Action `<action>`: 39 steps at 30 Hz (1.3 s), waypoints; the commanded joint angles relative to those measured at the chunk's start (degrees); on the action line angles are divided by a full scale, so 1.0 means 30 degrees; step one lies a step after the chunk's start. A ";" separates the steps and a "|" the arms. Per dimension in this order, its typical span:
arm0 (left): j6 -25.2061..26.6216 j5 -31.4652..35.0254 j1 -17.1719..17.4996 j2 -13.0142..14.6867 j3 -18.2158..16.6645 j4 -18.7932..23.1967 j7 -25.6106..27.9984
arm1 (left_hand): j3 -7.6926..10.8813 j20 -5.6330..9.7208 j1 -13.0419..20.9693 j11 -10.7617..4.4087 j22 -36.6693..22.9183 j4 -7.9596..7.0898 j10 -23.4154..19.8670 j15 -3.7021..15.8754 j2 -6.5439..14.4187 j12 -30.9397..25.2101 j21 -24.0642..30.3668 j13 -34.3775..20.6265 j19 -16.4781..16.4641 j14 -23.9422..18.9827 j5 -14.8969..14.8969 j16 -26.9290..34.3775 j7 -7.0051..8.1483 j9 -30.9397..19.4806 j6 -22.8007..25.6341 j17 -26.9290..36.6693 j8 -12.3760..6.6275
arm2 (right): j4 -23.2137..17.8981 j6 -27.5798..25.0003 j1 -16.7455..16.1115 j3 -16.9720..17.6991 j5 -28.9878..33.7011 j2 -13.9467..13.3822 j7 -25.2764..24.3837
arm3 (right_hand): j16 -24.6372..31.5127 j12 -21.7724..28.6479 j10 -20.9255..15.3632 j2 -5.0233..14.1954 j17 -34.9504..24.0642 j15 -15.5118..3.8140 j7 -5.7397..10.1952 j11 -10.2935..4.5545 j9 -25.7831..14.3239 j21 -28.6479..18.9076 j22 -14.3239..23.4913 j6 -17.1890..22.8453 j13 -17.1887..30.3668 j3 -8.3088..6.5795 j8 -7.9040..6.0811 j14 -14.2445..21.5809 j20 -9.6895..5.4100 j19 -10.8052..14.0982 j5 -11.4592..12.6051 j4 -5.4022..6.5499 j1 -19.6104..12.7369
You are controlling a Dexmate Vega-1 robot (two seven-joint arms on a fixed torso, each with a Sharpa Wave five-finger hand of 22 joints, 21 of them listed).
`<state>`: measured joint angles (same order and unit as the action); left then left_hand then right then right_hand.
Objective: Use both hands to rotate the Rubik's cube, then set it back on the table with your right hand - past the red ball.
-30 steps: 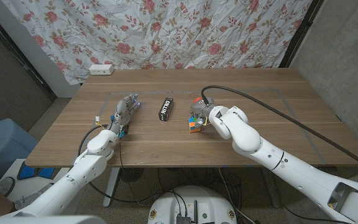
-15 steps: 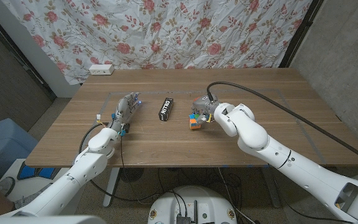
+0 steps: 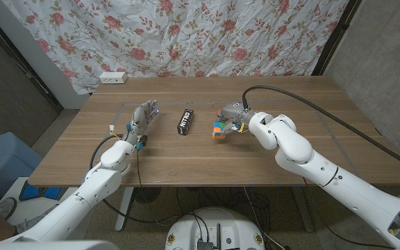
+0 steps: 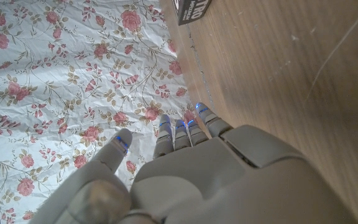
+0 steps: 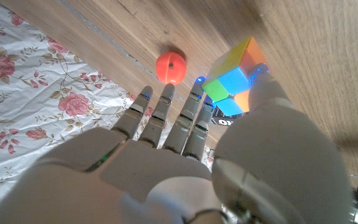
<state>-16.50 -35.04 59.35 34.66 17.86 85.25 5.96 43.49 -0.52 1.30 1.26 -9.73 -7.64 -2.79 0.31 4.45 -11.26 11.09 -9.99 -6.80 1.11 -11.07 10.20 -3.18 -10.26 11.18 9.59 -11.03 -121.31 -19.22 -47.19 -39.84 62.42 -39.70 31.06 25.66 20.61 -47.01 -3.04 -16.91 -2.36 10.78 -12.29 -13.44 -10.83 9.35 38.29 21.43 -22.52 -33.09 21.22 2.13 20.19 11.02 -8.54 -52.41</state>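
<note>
The Rubik's cube [image 3: 219,130] [image 5: 238,74] hangs just above the wooden table [image 3: 298,180] right of centre, pinched between the thumb and fingertips of my right hand [image 3: 233,116] [image 5: 185,155]. In the right wrist view a small red ball [image 5: 170,67] lies on the table just beyond those fingertips; in the head view the hand covers that spot. My left hand [image 3: 142,118] [image 4: 197,168] is over the table's left part, fingers straight and slightly apart, holding nothing, well away from the cube.
A black box labelled NITRO [image 3: 185,121] [image 4: 191,7] lies on the table between the two hands. A white power strip [image 3: 113,78] sits at the far left edge. A floral curtain hangs behind the table.
My right hand has moved right and slightly away from me, carrying the cube with it and turning it. My left hand has shifted a little farther from me.
</note>
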 commanded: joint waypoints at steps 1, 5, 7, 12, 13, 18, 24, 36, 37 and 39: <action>0.0234 0.0535 0.0050 -0.0081 0.0113 0.0853 0.0773 | 0.0161 0.0018 -0.0063 -0.0090 -0.0059 -0.0031 -0.0254 -0.0011 0.1535 -0.0048 0.0074 -0.0066 -0.0212 -0.0150 -0.0095 0.0044 -0.0050 -0.0058 0.0217 0.0054 0.0007 | -0.0248 0.0307 -0.0532 0.1262 -0.3394 -0.0934 -0.2828 | 0.0259 0.0086 -0.0389 0.0502 -0.0094 -0.2538 0.0655 -0.0106 -0.0069 -0.0064 0.0055 0.0823 0.0048 0.0123 -0.0159 0.0242 -0.0025 0.0075 0.0110 0.0045 -0.0079; 0.0360 0.0739 -0.0027 -0.0069 0.0178 0.1097 0.0930 | 0.0180 0.0024 -0.0048 -0.0069 -0.0058 -0.0009 -0.0319 0.0021 0.1541 -0.0062 0.0084 -0.0066 -0.0255 -0.0205 -0.0096 0.0050 -0.0081 -0.0058 0.0316 0.0048 -0.0020 | -0.0208 0.0486 -0.0639 0.1502 -0.4371 -0.1215 -0.3759 | 0.0318 0.0068 -0.0474 0.0552 -0.0129 -0.2553 0.0657 -0.0107 -0.0064 -0.0069 0.0056 0.0873 0.0049 0.0152 -0.0182 0.0297 -0.0035 0.0134 0.0099 0.0044 -0.0072; 0.0395 0.0849 -0.0048 -0.0069 0.0199 0.1243 0.1031 | 0.0188 0.0043 -0.0042 -0.0067 -0.0058 0.0000 -0.0335 0.0019 0.1542 -0.0063 0.0094 -0.0066 -0.0287 -0.0232 -0.0096 0.0053 -0.0083 -0.0058 0.0343 0.0046 -0.0025 | -0.0180 0.0581 -0.0655 0.1567 -0.4761 -0.1351 -0.4156 | 0.0354 0.0048 -0.0506 0.0581 -0.0149 -0.2567 0.0657 -0.0108 -0.0061 -0.0070 0.0056 0.0900 0.0043 0.0165 -0.0194 0.0330 -0.0031 0.0164 0.0094 0.0036 -0.0080; 0.0622 0.1127 -0.0101 -0.0005 0.0274 0.1682 0.1262 | 0.0212 0.0021 -0.0015 -0.0033 -0.0058 0.0042 -0.0403 0.0027 0.1543 -0.0076 0.0108 -0.0065 -0.0350 -0.0279 -0.0097 0.0049 -0.0085 -0.0058 0.0436 0.0035 -0.0044 | -0.0020 0.0751 -0.0729 0.1755 -0.5786 -0.1564 -0.5158 | 0.0450 -0.0016 -0.0595 0.0632 -0.0206 -0.2591 0.0659 -0.0109 -0.0049 -0.0072 0.0057 0.0950 0.0020 0.0216 -0.0215 0.0407 -0.0106 0.0249 0.0071 0.0005 -0.0103; 0.0650 0.1181 -0.0113 0.0006 0.0294 0.1751 0.1285 | 0.0214 0.0011 -0.0011 -0.0033 -0.0058 0.0050 -0.0412 0.0031 0.1541 -0.0077 0.0115 -0.0065 -0.0369 -0.0293 -0.0097 0.0051 -0.0078 -0.0058 0.0448 0.0033 -0.0046 | 0.0013 0.0793 -0.0754 0.1790 -0.5969 -0.1614 -0.5369 | 0.0471 -0.0017 -0.0624 0.0648 -0.0219 -0.2594 0.0660 -0.0109 -0.0046 -0.0071 0.0057 0.0955 0.0027 0.0225 -0.0217 0.0425 -0.0101 0.0261 0.0068 0.0004 -0.0103; 0.1049 0.1488 -0.0037 0.0098 0.0366 0.2339 0.1692 | 0.0237 0.0011 0.0028 -0.0091 -0.0058 0.0125 -0.0523 0.0072 0.1519 -0.0101 0.0132 -0.0065 -0.0447 -0.0398 -0.0093 0.0061 -0.0058 -0.0058 0.0551 0.0016 -0.0064 | 0.0104 0.0843 -0.0900 0.1978 -0.6849 -0.1842 -0.6236 | 0.0538 -0.0016 -0.0738 0.0695 -0.0259 -0.2612 0.0660 -0.0109 -0.0037 -0.0069 0.0058 0.0984 0.0053 0.0257 -0.0228 0.0475 -0.0122 0.0311 0.0054 -0.0011 -0.0123; 0.1128 0.2067 0.0197 0.0169 0.0453 0.3095 0.2183 | 0.0269 -0.0002 0.0054 -0.0077 -0.0059 0.0184 -0.0727 0.0077 0.1514 -0.0152 0.0144 -0.0064 -0.0525 -0.0568 -0.0089 0.0089 -0.0044 -0.0058 0.0769 0.0012 -0.0115 | 0.0291 0.1037 -0.1020 0.2286 -0.8005 -0.2113 -0.7177 | 0.0585 -0.0029 -0.0813 0.0734 -0.0289 -0.2604 0.0659 -0.0108 -0.0029 -0.0072 0.0059 0.1009 0.0056 0.0287 -0.0235 0.0505 -0.0150 0.0356 0.0039 -0.0006 -0.0110; 0.1476 0.3614 0.0648 0.0072 0.0716 0.4491 0.3590 | 0.0340 0.0000 0.0068 -0.0142 -0.0061 0.0237 -0.1093 0.0155 0.1523 -0.0210 0.0159 -0.0065 -0.0688 -0.0833 -0.0080 0.0095 0.0135 -0.0060 0.1357 0.0019 -0.0239 | 0.0822 0.1593 -0.1244 0.2880 -1.0250 -0.2648 -0.8720 | 0.0697 -0.0111 -0.0999 0.0805 -0.0363 -0.2550 0.0658 -0.0103 -0.0001 -0.0023 0.0065 0.1089 0.0044 0.0413 -0.0254 0.0553 0.0032 0.0324 -0.0014 0.0020 -0.0017; 0.1648 0.3804 0.0690 0.0137 0.0734 0.4681 0.3742 | 0.0346 0.0002 0.0070 -0.0133 -0.0060 0.0241 -0.1091 0.0154 0.1526 -0.0203 0.0161 -0.0066 -0.0700 -0.0864 -0.0080 0.0101 0.0146 -0.0060 0.1369 0.0019 -0.0235 | 0.0866 0.1705 -0.1270 0.2949 -1.0475 -0.2717 -0.8828 | 0.0702 -0.0111 -0.1014 0.0806 -0.0366 -0.2543 0.0658 -0.0103 0.0000 -0.0023 0.0065 0.1095 0.0048 0.0422 -0.0255 0.0554 0.0043 0.0327 -0.0018 0.0024 -0.0006; 0.1644 0.4139 0.0744 0.0183 0.0778 0.4886 0.3881 | 0.0352 -0.0011 0.0066 -0.0159 -0.0060 0.0239 -0.1114 0.0159 0.1526 -0.0202 0.0167 -0.0066 -0.0732 -0.0918 -0.0079 0.0113 0.0178 -0.0061 0.1404 0.0023 -0.0234 | 0.0941 0.1801 -0.1333 0.3074 -1.0898 -0.2784 -0.9039 | 0.0711 -0.0109 -0.1048 0.0809 -0.0372 -0.2528 0.0658 -0.0102 0.0003 -0.0023 0.0066 0.1106 0.0056 0.0441 -0.0257 0.0557 0.0055 0.0337 -0.0025 0.0032 0.0020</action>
<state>-12.83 -27.13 60.53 35.02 19.53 96.11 14.12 44.12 -0.61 1.30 0.72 -9.73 -7.01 -5.53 0.72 4.45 -11.71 11.09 -9.99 -8.33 -1.14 -11.07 10.20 -2.66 -10.25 14.76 9.61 -11.48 -119.76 -15.35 -50.41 -32.45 36.06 -46.52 8.09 27.45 20.12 -48.55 -3.03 -17.70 -2.57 10.25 -11.79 -13.15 -10.83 9.49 38.82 21.38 -21.56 -33.71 22.44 2.04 21.09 10.62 -8.55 -52.41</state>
